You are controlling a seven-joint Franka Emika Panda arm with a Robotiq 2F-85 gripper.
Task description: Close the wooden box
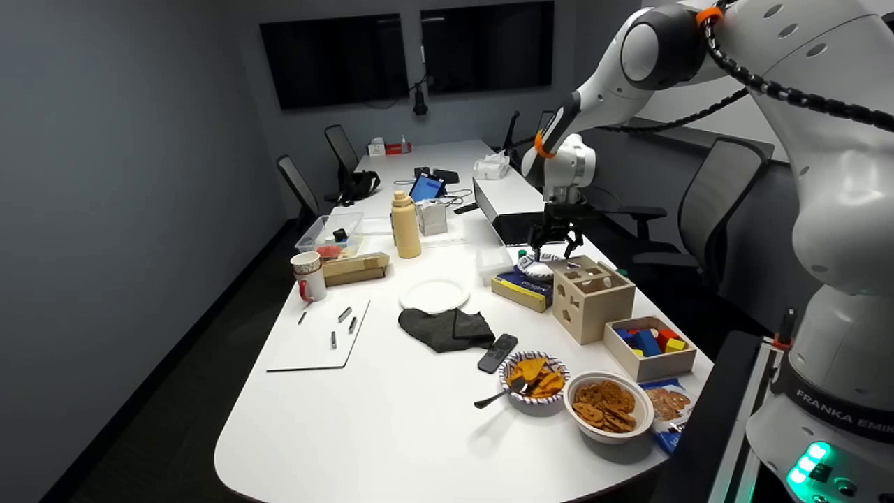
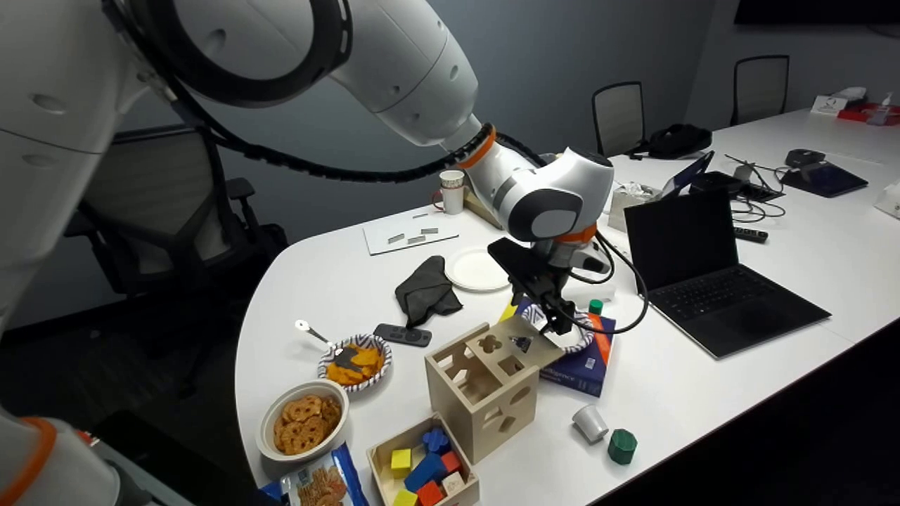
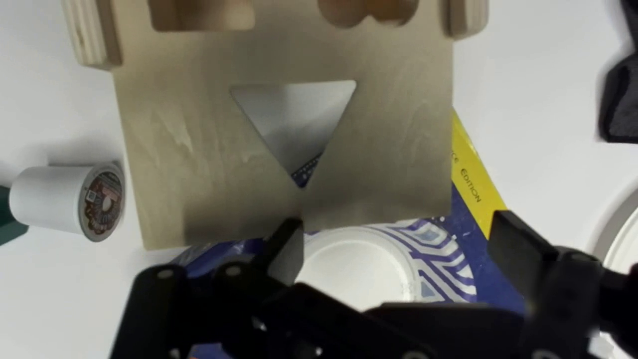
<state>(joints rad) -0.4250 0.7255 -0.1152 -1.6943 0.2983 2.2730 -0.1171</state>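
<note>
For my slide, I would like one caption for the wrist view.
Not yet closed: the lid of the wooden box protrudes toward the open claw above a patterned bowl.

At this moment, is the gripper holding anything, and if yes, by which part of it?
Nothing is held: the gripper is open, near the edge of the lid.
</note>
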